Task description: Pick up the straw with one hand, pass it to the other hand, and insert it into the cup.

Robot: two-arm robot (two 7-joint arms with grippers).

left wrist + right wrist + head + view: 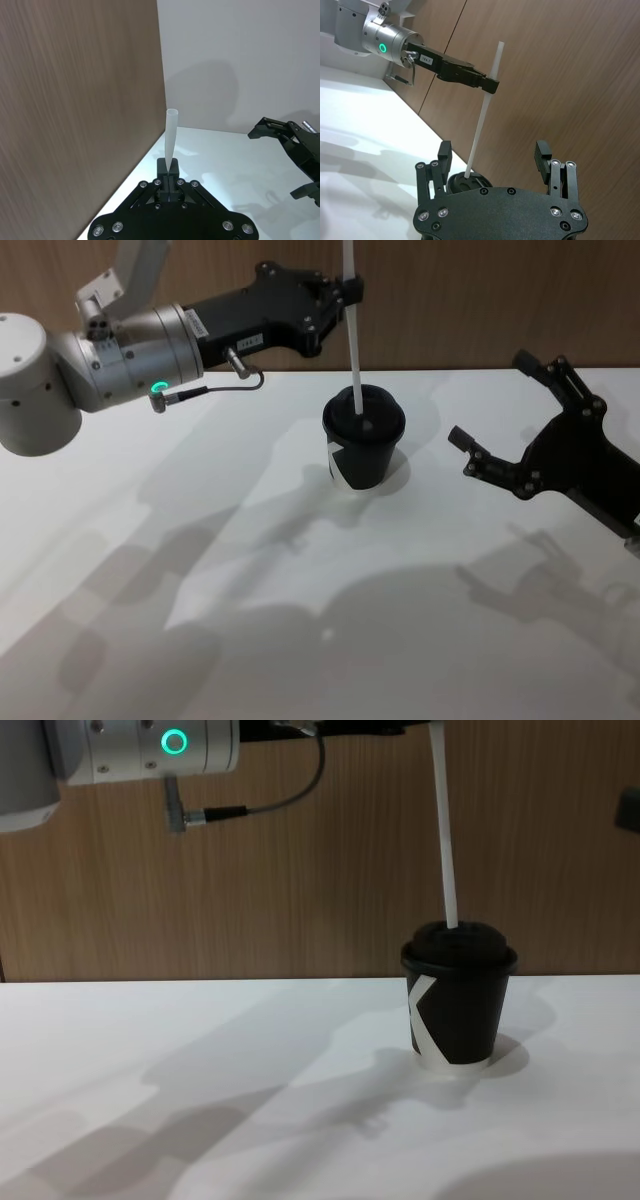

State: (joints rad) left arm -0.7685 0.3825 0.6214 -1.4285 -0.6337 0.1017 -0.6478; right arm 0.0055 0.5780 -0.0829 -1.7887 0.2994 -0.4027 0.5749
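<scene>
The black cup (pixel 362 445) stands upright on the white table (pixel 200 570), its white mark facing me (pixel 425 1010). The thin white straw (pixel 353 340) stands nearly upright over it, its lower end meeting the domed lid (pixel 460 938); I cannot tell how far it goes in. My left gripper (pixel 350 288) reaches in from the left and is shut on the straw's upper part, with the straw (pixel 171 132) rising between its fingertips (pixel 163 167). My right gripper (pixel 490 398) hangs open to the right of the cup, apart from it. Past its open fingers (pixel 444 151) I see the straw (pixel 484 112) and the lid (pixel 465 182).
A brown wood-grain wall (pixel 450 300) runs along the table's far edge, just behind the cup. The left arm's silver cylinder with a green ring light (pixel 175 742) hangs above the table's left side. Bare white tabletop (pixel 200 1100) stretches in front of the cup.
</scene>
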